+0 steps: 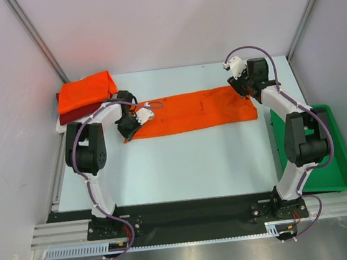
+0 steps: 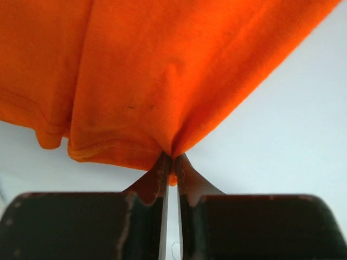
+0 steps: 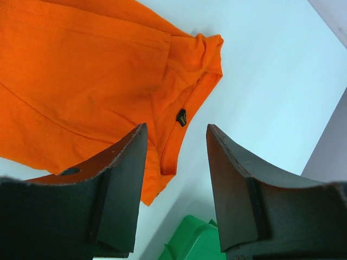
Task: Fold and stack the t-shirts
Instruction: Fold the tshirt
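Across the table's (image 1: pixel 183 160) middle lies an orange t-shirt (image 1: pixel 202 109).
Left pincer (image 2: pixel 172 160) grips its end, likely for folding; right pincer (image 3: pixel 176 128) hangs open opposite.

Top external: high above and behind, looking down on the whole desk (image 1: pixel 183 160).
Left wrist: very close, facing the orange shirt (image 2: pixel 162 70).
Right wrist: close, angled down at the same shirt's other end.

Bright, even, diffuse light from above.
Shadows on the pale table (image 1: pixel 183 160) are faint and soft; the orange t-shirt (image 2: pixel 162 70) glows saturated; both wrist views blur along their near bottom edges.
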You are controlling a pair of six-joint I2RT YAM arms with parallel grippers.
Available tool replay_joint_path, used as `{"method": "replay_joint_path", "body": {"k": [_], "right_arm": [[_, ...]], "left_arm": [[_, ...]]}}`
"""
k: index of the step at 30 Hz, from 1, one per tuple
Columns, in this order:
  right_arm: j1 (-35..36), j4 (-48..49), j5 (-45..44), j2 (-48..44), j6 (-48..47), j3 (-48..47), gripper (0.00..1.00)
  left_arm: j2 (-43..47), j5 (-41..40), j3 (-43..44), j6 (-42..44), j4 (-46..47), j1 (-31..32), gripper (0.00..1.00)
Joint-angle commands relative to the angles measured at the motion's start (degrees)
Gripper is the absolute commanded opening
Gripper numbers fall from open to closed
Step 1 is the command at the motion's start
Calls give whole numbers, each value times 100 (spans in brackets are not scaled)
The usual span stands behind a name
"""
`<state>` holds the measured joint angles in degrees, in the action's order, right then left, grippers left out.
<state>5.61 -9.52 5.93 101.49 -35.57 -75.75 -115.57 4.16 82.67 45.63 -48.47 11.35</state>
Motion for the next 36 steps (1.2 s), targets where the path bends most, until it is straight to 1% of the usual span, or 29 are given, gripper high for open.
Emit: {"method": "replay_joint_path", "body": {"k": [1, 3, 6, 9, 12, 13, 14, 18, 20, 22, 25, 29, 32, 36], "right_arm": [[-24, 204, -127, -60, -29, -10, 53], [-24, 222, -215, 115, -37, -98, 54], [-59, 188, -303, 414, 23, -291, 54], [-112, -225, -173, 669, 173, -861, 54], [-86, -953, -75, 1125, 392, -1792, 53], [-95, -1373, -40, 1379, 602, -2073, 53], [-95, -1464, -31, 1478, 691, -2485, 53], [1, -1684, 92, 1619, 833, -2822, 54], [107, -2000, 127, 1672, 841, -2867, 54], [169, -2150, 285, 1620, 894, -2692, 54], [292, -2273, 443, 1435, 1052, -2218, 54], [468, -2546, 593, 1259, 1280, -1822, 54], [512, -2511, 628, 1215, 1430, -1619, 54], [529, -2476, 611, 1373, 1474, -1680, 54]], "left_arm": [[384, 295, -515, 96, -453, 59, 7], [526, 383, -770, 61, -514, 139, 1], [833, 515, -1103, -36, -663, 358, 0], [1088, 646, -1411, -176, -909, 665, 0], [1343, 735, -1745, -317, -1050, 999, 0], [1466, 744, -1824, -361, -1077, 1183, 1], [1519, 787, -1947, -396, -1129, 1263, 0], [1713, 937, -2176, -747, -1261, 1571, 0], [1809, 1060, -2246, -862, -1358, 1685, 1], [1906, 1166, -2282, -1038, -1402, 1747, 0], [2072, 1306, -2343, -1249, -1446, 1861, 0], [2223, 1447, -2554, -1433, -1464, 2028, 1], [2328, 1517, -2721, -1513, -1438, 2195, 1], [2320, 1535, -2862, -1592, -1358, 2476, 1]]}}
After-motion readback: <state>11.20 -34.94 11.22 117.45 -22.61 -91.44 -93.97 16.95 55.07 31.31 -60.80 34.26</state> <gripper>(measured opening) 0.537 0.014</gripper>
